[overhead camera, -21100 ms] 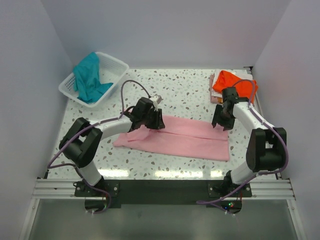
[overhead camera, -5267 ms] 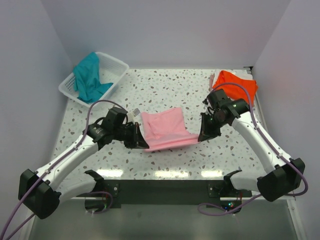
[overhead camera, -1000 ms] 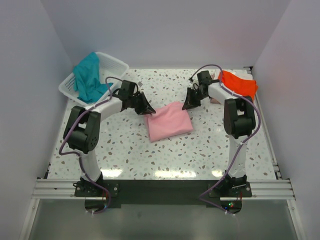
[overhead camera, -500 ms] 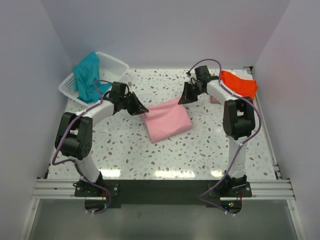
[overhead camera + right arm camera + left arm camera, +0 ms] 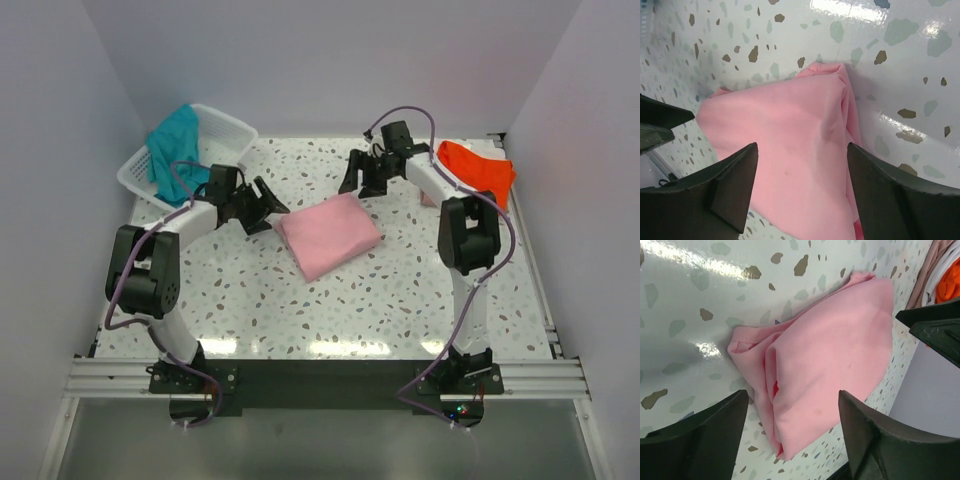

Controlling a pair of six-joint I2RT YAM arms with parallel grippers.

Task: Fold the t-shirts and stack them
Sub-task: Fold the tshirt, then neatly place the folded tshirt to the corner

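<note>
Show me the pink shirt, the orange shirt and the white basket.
pink t-shirt (image 5: 328, 234), top view, middle of folded cloth
orange t-shirt (image 5: 478, 170), top view, middle of cloth
white basket (image 5: 225, 145), top view, bare inner lattice

Folded light pink cloth t-shirt (image 5: 328, 234) lies flat mid-bench on the speckled white bench (image 5: 400, 290). Left hand (image 5: 271, 213) just off its left edge, right hand (image 5: 357, 187) just off its far corner, both with fingers spread, neither touching cloth. Bright orange cloth t-shirt (image 5: 478, 170) far right, teal cloth t-shirt (image 5: 175, 150) draped in white plastic lattice basket (image 5: 228, 131) far left
</note>
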